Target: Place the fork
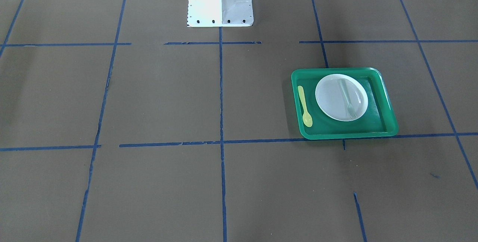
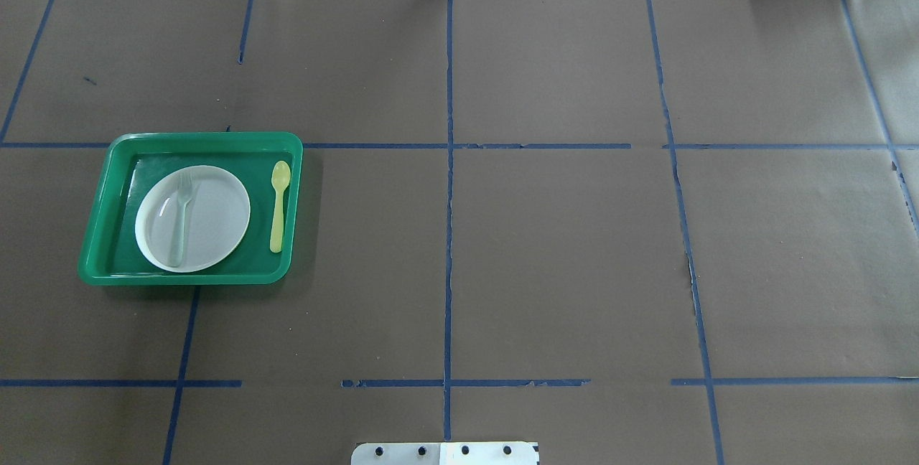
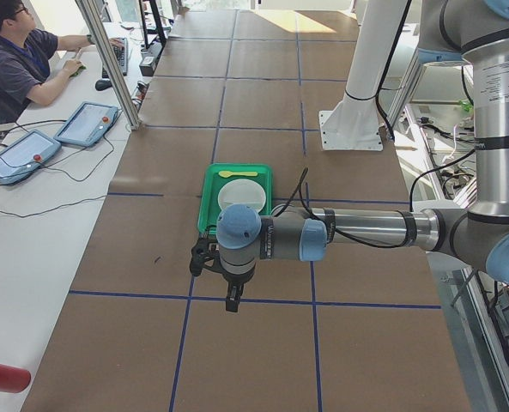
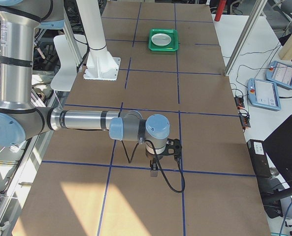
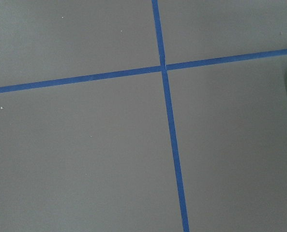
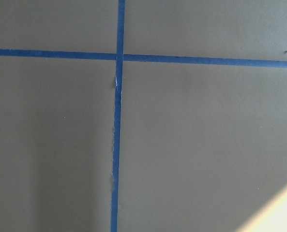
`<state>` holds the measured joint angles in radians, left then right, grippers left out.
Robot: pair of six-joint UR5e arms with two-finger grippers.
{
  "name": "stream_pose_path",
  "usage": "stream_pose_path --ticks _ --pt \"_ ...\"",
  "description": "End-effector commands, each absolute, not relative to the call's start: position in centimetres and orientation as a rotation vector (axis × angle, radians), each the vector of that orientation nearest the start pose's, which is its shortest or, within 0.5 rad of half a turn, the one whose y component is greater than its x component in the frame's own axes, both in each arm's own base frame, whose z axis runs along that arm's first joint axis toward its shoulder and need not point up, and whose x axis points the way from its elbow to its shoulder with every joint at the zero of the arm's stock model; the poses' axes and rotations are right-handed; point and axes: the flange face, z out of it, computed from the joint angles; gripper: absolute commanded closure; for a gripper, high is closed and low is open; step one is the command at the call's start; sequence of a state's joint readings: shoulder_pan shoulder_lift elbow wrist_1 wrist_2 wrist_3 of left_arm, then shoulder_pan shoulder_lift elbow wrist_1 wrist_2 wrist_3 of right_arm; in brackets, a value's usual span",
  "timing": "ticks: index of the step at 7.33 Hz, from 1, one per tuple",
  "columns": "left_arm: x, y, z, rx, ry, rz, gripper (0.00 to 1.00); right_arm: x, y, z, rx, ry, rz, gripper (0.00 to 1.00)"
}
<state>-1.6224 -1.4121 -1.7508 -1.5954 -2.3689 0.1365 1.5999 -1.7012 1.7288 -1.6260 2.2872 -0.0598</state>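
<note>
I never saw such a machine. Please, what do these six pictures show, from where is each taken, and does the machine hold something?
It is a robot with two arms at a table covered in brown paper with blue tape lines. Two pictures look down on the table, one from behind the robot and one from opposite it. Two are taken from the table's ends: one shows the left arm near, the other the right arm. The last two come from wrist cameras and show only paper and tape. On the table stands a green tray with a white plate; a pale fork lies on the plate, a yellow spoon beside it in the tray. Neither arm holds the fork; whether the jaws are open cannot be told.
</note>
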Motion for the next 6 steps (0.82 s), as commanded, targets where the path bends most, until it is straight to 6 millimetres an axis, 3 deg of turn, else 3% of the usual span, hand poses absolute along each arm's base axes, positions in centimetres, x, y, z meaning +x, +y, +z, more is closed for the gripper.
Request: stream_pose_path --ticks 1,2,5,6 --pt "-8.4 -42.1 64.1 0.109 0.793 0.092 0.0 8.1 -43.2 65.1 0.005 -0.717 -0.019 0.0" --pt "-8.3 -42.6 64.3 0.109 0.794 0.092 0.0 8.1 -43.2 65.0 0.007 -0.717 -0.02 0.0" --pt "-7.6 -44.6 61.8 0.152 0.796 0.128 0.0 8.1 -43.2 65.1 0.005 -0.717 -0.019 0.0" --pt "-4.1 -46.1 60.6 0.145 0.795 0.201 0.0 8.1 -43.2 65.1 0.005 -0.717 -0.019 0.0"
